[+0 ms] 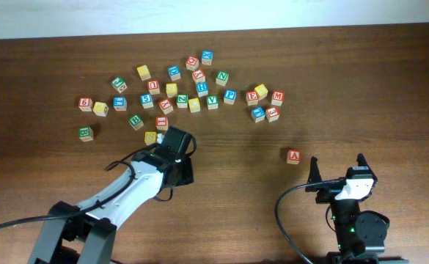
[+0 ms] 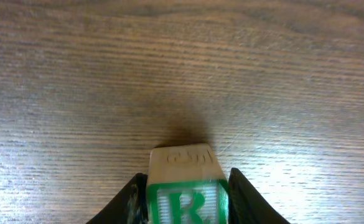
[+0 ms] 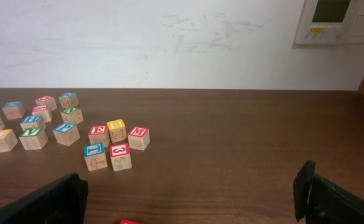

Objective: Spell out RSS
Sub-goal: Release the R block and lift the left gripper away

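1. The R block, with a green letter on pale wood, sits clamped between the two dark fingers of the left pincer. The jaws are narrow and press on both of its sides.
2. Ahead of that pincer there is only bare table. A shadow lies just beyond the block, and I cannot tell whether the block rests on the wood or is a little lifted.
3. From above, the left pincer stands just below the heap of blocks, at the heap's near edge. The R itself is hidden under it.
4. The right pincer gapes wide and holds nothing. A lone red block lies just beyond and to the left of it, and the heap is well off to its left.
5. Progress, as I judge it: early. The first letter is in hand but not set down in any row, and no word has been started.
6. Left to do: place the R, then fetch two S blocks. Only some of the letters in the heap are too small to read with any certainty.
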Tool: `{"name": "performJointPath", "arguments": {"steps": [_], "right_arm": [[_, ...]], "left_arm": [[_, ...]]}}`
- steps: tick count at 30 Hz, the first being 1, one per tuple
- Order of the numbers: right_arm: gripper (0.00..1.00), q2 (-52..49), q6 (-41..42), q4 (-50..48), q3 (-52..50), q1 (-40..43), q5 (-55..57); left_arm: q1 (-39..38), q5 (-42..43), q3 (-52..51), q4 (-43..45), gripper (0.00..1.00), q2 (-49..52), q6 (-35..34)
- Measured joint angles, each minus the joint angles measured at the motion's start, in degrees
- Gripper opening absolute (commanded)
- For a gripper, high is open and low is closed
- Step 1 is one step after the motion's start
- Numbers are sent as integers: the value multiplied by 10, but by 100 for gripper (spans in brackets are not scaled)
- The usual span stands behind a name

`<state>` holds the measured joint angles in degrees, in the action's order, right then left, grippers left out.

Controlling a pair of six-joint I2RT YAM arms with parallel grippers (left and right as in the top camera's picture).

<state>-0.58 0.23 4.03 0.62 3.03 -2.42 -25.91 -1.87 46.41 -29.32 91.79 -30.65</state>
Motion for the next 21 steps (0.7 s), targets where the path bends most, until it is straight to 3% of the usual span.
{"name": "performJointPath", "arguments": {"steps": [2,3,4,5,6,15,21], "right_arm": [[98,0,0,0,0,0,0],[98,0,0,0,0,0,0],[98,0,0,0,0,0,0],[98,0,0,0,0,0,0],[98,0,0,0,0,0,0],[98,0,0,0,0,0,0],[98,0,0,0,0,0,0]], "left_arm": [[0,0,4,0,35,0,0],[0,0,4,0,43,0,0],[0,0,4,0,42,0,0],[0,0,4,0,32,0,2],[0,1,5,0,30,0,2],[0,4,10,4,28,0,28],[0,60,11,13,27,0,27]]}}
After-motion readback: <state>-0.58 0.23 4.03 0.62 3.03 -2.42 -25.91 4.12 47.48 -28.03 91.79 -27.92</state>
